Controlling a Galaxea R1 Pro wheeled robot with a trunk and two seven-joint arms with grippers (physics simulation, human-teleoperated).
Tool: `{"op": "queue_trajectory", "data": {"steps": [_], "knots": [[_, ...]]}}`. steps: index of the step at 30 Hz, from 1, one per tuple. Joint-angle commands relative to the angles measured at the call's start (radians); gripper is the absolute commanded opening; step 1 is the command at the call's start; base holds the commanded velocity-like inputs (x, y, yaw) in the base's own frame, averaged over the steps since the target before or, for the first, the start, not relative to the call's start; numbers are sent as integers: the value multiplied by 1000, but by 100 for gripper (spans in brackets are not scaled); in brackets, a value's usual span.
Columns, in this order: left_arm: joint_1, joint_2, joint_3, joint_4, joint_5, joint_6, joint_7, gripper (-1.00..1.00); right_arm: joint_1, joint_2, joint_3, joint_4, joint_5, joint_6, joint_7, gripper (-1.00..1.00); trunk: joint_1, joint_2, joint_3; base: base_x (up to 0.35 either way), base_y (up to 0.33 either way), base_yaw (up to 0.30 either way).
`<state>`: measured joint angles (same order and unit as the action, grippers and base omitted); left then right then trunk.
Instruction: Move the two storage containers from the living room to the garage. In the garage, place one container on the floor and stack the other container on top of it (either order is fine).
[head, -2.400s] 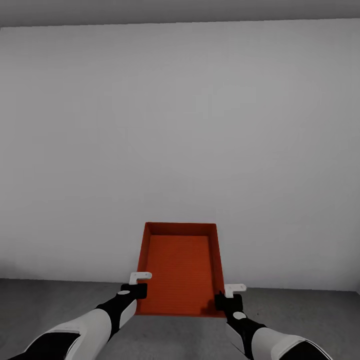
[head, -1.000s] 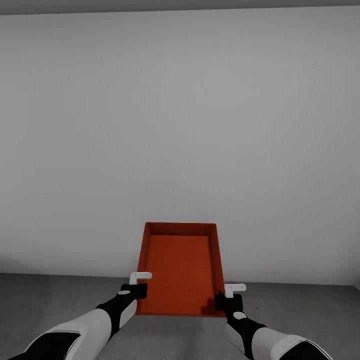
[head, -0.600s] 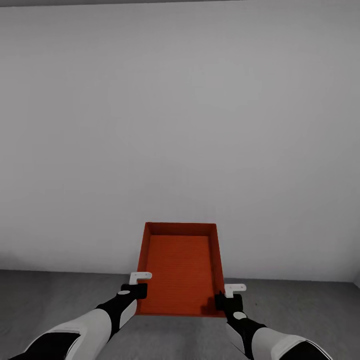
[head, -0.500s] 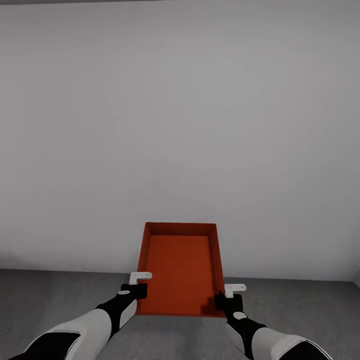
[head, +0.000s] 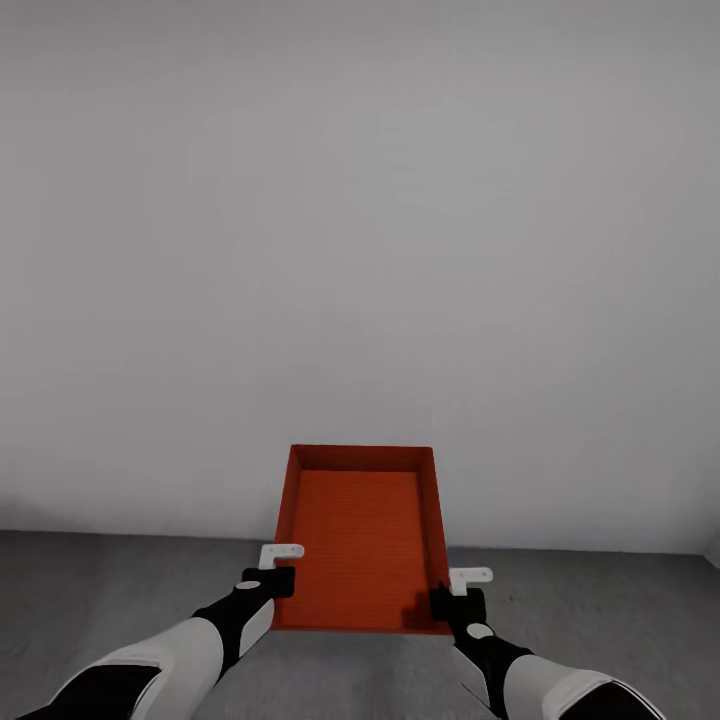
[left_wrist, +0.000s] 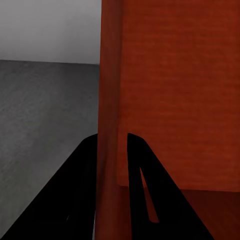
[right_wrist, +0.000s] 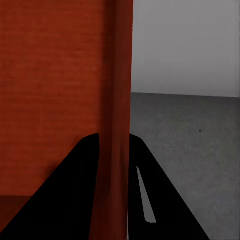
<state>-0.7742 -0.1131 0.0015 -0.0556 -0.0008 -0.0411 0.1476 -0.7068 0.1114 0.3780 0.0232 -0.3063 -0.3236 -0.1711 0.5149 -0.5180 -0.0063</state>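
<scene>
An orange-red storage container (head: 362, 538), open-topped and empty, is held level in front of me above the dark grey floor (head: 90, 590). My left gripper (head: 277, 576) is shut on its left side wall near the front corner. My right gripper (head: 452, 598) is shut on the right side wall. The left wrist view has two black fingers (left_wrist: 82, 170) pinching the thin orange wall (left_wrist: 110, 100). In the right wrist view the fingers (right_wrist: 87, 165) clamp the container's wall (right_wrist: 120, 75) the same way.
A plain white wall (head: 360, 250) stands close ahead and meets the grey floor just beyond the container. Bare floor (right_wrist: 185, 135) stretches to either side of the container.
The whole view has shifted as I moved: the wall now reaches the picture's top and its foot sits higher. Both grippers hold the container as before.
</scene>
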Motion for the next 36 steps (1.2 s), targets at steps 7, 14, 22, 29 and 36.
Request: {"op": "queue_trajectory", "data": {"steps": [7, 14, 22, 29, 36], "knots": [[0, 66, 57, 2, -3, -4, 15, -100, -1, 1, -51, -3, 29, -9, 2, -100, 0, -1, -12, 0, 0, 0], [0, 66, 57, 2, -2, -4, 15, -100, -1, 1, -51, -3, 29, -9, 2, -100, 0, -1, -23, 0, 0, 0], [0, 66, 57, 2, -3, -4, 15, -100, -1, 0, -51, -3, 29, -9, 2, -100, 0, -1, -36, 0, 0, 0], [0, 65, 57, 2, -4, -4, 15, -100, -1, -1, -51, -3, 29, -9, 2, -100, 0, -1, -47, 0, 0, 0], [0, 60, 57, 2, -4, -4, 15, -100, -1, -1, -51, -3, 29, -9, 2, -100, 0, -1, -58, 0, 0, 0]]}}
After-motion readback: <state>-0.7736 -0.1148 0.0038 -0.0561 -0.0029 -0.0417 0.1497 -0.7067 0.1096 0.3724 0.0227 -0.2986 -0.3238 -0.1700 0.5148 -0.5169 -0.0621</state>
